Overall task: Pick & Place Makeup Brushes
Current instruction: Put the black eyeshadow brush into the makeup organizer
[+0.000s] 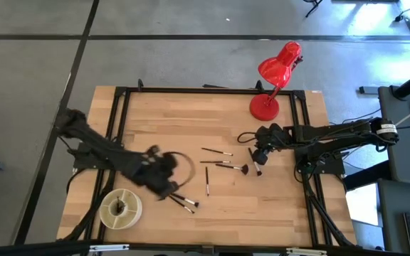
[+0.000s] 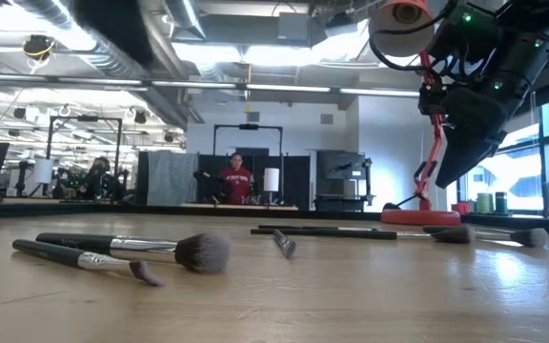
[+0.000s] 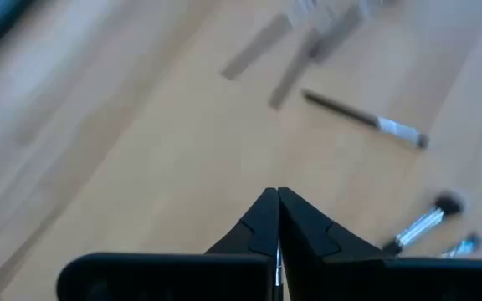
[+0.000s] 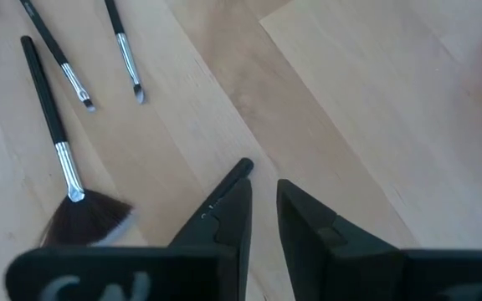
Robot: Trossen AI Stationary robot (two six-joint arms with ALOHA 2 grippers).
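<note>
Several makeup brushes lie flat on the wooden table: two [image 1: 184, 202] near the front, one [image 1: 207, 181] pointing at the near edge, and two thin ones [image 1: 217, 151] by a fan brush [image 1: 232, 168] at the middle. One more brush [image 1: 256, 168] lies under my right gripper [image 1: 253, 155], which hangs above the table with a narrow gap between its fingers [image 4: 262, 188]. That brush's dark handle end [image 4: 243, 167] shows past one fingertip. My left gripper [image 1: 168, 185], blurred, is up over the front left with its fingers shut [image 3: 276, 194]. My left gripper shows a thin pale line in the seam between its shut fingers [image 3: 276, 263]. Whether that is a brush or only the seam, I cannot tell.
A round white holder [image 1: 119, 208] stands at the front left corner. A red desk lamp [image 1: 272, 78] stands at the far right, its base [image 1: 264, 107] on the table. A black cable loop [image 1: 185, 165] lies beside the left arm. Bare wood lies at the far left.
</note>
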